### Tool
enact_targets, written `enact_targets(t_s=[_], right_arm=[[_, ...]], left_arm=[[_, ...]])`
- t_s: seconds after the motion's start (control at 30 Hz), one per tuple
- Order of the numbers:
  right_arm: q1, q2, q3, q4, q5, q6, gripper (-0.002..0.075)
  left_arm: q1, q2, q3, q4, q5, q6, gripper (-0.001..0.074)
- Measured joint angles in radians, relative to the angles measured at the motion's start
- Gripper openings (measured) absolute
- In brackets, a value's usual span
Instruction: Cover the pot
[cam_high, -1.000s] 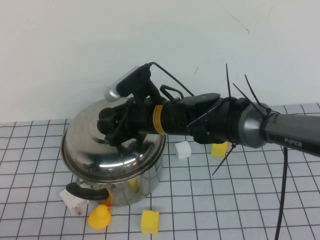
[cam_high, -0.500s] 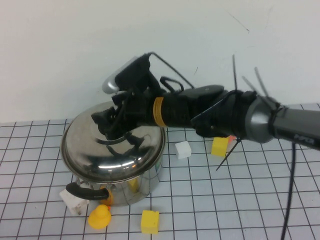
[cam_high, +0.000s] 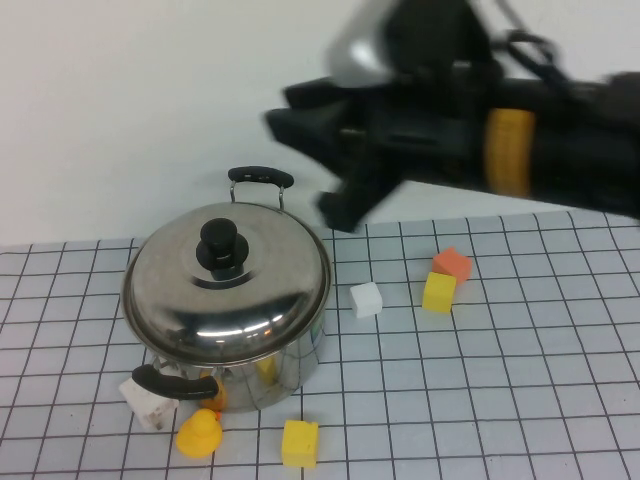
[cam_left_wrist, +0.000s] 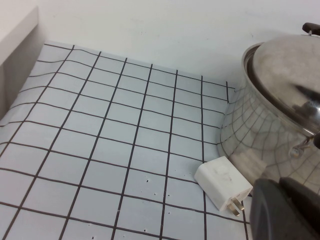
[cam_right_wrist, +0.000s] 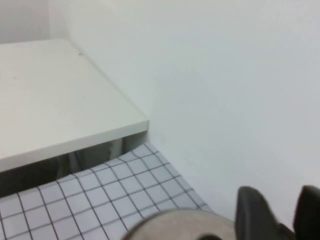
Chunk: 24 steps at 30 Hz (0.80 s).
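Note:
The steel pot (cam_high: 290, 365) with black loop handles stands at the left of the gridded table. The domed lid (cam_high: 225, 290) with its black knob (cam_high: 222, 245) sits on the pot, level on the rim. My right gripper (cam_high: 320, 165) hovers open and empty above and to the right of the pot, clear of the knob. In the right wrist view its gripper (cam_right_wrist: 282, 212) is above the lid's edge (cam_right_wrist: 180, 225). My left gripper (cam_left_wrist: 282, 210) is shut and empty, low beside the pot (cam_left_wrist: 260, 145) and its lid (cam_left_wrist: 290, 85).
A white plug adapter (cam_high: 148, 400), also in the left wrist view (cam_left_wrist: 222, 184), a yellow duck (cam_high: 199, 434) and a yellow block (cam_high: 300, 443) lie at the pot's front. A white block (cam_high: 366, 299), yellow block (cam_high: 438, 292) and orange block (cam_high: 452, 264) lie to its right.
My right gripper let go of the lid's knob and rose up and to the right. The lid stayed level on the pot.

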Motion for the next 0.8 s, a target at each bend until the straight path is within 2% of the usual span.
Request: enact_targets(t_s=[0.1,0.2,0.37,0.63,0.7,0.77,0.8], right_arm=[[0.000,-0.177,0.149,-0.002,0.053,-0.001,0.0135],[0.000,-0.332,0.299,-0.002,0.117,-0.004,0.0108],[-0.002,-0.582,0.538,-0.002,0.198,0.013,0.0099],[-0.002,-0.836,0.726,-0.002,0.268,0.091,0.0094],[-0.002,-0.855,0.748,0.074,0.306,-0.003,0.0093],[-0.002,-0.856,0.762,0.288,0.362,-0.240,0.0093],[-0.002,-0.856,0.763,0.458,0.408,-0.430,0.0093]], left_arm=[[0.000,0.000,0.000,0.000,0.000,0.000,-0.0003],[0.000,0.000,0.000,0.000,0.000,0.000,-0.0003],[0.000,0.000,0.000,0.000,0.000,0.000,-0.0003],[0.000,0.000,0.000,0.000,0.000,0.004,-0.0003],[0.000,0.000,0.000,0.000,0.000,0.004,-0.0003],[0.000,0.000,0.000,0.000,0.000,0.004,-0.0003],[0.000,0.000,0.000,0.000,0.000,0.004,-0.0003]])
